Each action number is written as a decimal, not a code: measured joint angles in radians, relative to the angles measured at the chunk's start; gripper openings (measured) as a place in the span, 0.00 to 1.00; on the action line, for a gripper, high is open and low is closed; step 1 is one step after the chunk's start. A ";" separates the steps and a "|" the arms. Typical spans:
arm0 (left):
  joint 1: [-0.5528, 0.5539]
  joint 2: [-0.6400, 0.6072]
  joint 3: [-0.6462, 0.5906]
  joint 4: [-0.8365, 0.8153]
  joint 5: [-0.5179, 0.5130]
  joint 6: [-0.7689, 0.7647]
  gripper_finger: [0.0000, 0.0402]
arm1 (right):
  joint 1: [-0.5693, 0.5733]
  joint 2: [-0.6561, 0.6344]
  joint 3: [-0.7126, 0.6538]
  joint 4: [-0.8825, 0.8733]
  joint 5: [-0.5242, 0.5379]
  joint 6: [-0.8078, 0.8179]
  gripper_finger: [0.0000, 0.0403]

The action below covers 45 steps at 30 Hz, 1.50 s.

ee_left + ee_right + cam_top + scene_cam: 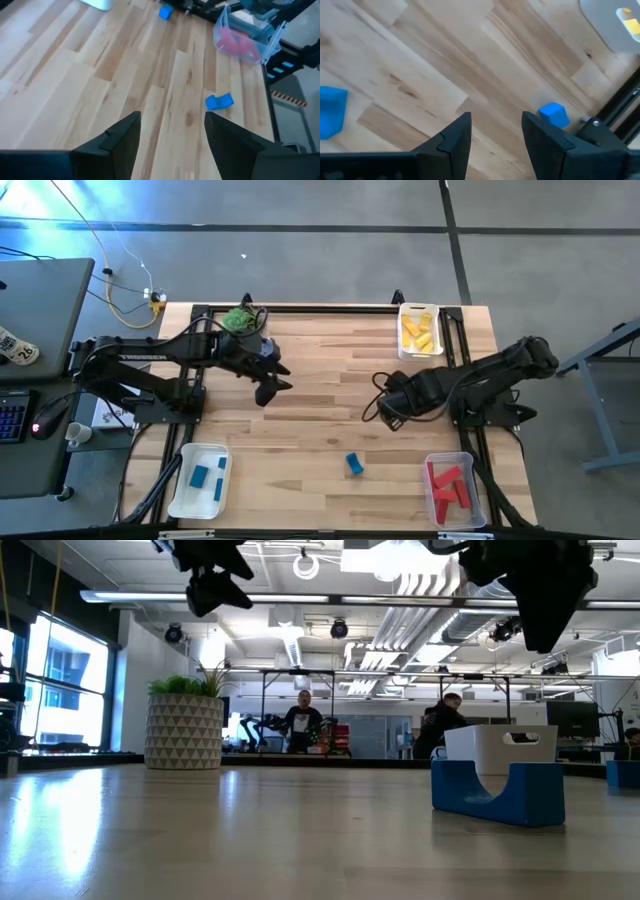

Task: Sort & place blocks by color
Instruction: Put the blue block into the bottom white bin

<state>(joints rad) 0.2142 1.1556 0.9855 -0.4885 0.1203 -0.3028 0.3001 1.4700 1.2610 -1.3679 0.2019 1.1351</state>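
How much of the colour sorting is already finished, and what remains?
Mostly done: yellow blocks lie in the far tray, red blocks in the near right tray, and blue blocks in the near left tray. Nothing is in hand: the left gripper and right gripper hang open and empty above the table. Two loose blue blocks are left.

Little potted plant [239,318] sits at the far edge of the wooden tabletop [320,380]. Three trays sit at the corners. A laptop [12,415] sits off to the left side.
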 joint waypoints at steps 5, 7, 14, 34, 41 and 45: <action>0.000 0.000 0.000 -0.073 -0.001 0.000 0.52 | -0.052 0.000 0.000 -0.013 -0.001 -0.030 0.40; 0.000 0.001 0.000 -0.090 -0.001 0.000 0.52 | -0.071 0.000 0.000 -0.026 -0.003 -0.034 0.40; 0.000 0.001 0.000 -0.092 -0.001 0.035 0.52 | -0.109 0.000 0.000 -0.057 -0.014 -0.032 0.40; 0.002 0.001 0.000 -0.090 -0.101 0.038 0.52 | -0.242 0.000 0.000 -0.182 0.009 -0.251 0.40; 0.002 0.002 0.000 -0.090 -0.114 0.037 0.52 | -0.291 -0.006 0.000 -0.204 0.041 -0.302 0.40; 0.002 0.002 0.000 -0.087 -0.114 0.037 0.52 | -0.321 -0.031 -0.033 -0.184 0.037 -0.307 0.40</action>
<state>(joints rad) 0.2161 1.1576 0.9855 -0.5758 0.0067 -0.2653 -0.0213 1.4386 1.2278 -1.5517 0.2389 0.8286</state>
